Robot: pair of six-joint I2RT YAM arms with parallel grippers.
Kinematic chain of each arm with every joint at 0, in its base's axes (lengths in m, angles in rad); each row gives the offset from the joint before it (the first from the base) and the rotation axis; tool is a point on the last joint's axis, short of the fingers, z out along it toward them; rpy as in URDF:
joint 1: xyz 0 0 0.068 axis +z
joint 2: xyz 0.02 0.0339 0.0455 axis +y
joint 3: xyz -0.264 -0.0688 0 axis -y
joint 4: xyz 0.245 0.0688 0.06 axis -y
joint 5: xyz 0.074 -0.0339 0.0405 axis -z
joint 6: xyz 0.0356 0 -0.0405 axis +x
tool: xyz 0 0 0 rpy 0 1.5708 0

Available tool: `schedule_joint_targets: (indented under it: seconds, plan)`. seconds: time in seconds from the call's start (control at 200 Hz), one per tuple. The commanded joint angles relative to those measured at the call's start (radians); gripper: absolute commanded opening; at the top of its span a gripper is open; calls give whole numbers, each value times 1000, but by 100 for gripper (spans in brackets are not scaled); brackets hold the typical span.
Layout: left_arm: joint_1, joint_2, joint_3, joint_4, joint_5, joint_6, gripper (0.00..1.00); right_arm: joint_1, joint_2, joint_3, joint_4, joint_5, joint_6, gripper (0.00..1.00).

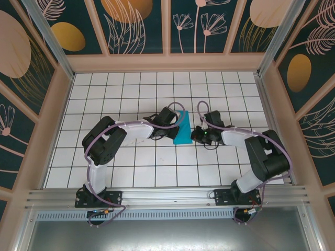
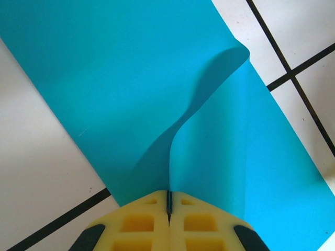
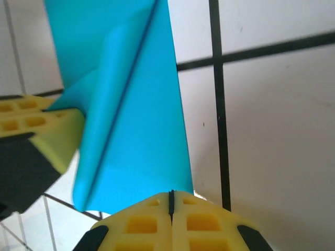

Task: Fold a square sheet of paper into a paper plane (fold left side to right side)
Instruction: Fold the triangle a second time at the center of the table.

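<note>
Now left end effector [image 2: 168, 209] and right end effector [image 3: 171, 201] pinch the cyan sheet [image 2: 104, 78]; its flap curls up.

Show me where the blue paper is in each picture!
Top external: the blue paper is near the middle of the picture.
Left wrist: the blue paper covers the top and right, with one flap curling up into the left fingers at the bottom.
Right wrist: the blue paper runs from the top left down to the right fingers at the bottom.
Shared landmark: the black grid lines beside the paper.
</note>
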Motion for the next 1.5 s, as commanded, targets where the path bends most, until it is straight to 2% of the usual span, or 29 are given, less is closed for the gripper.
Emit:
schedule_joint_targets:
  seconds: [0.0,0.18,0.535,0.961,1.496]
  plan:
    - [9,21,-16,-13,4,19,0,-32,-55,-25,139,-89,40,0]
    - [9,20,-15,-14,4,19,0,-35,-21,-9,327,-129,122,0]
    - [9,15,-12,-16,-5,14,0,12,163,102,364,-150,127,0]
    - [9,1,-10,-27,-37,19,0,31,278,171,317,-136,99,0]
    - [10,7,-11,-44,-82,17,0,33,309,177,214,-50,25,0]
